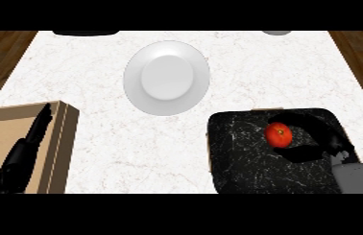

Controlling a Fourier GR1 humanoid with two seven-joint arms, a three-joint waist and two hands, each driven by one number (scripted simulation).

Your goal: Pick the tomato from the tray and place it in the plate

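Right robot hand (320, 142) curled around tomato (279, 135)

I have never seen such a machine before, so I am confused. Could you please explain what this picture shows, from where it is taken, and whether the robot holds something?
The picture is taken from the robot's head, looking steeply down at a white counter. The robot is human-shaped, but only its forearms and black hands show, coming in from the lower edge.

On the counter lie a white plate in the middle and a dark tray at the lower right. A red tomato sits in the tray. The right hand is curled round the tomato, its fingers reaching over it; whether the tomato is lifted I cannot tell.

The left hand shows at the lower left, open, over a tan box, and holds nothing. The job is to move the tomato to the plate, which has nothing on it yet.
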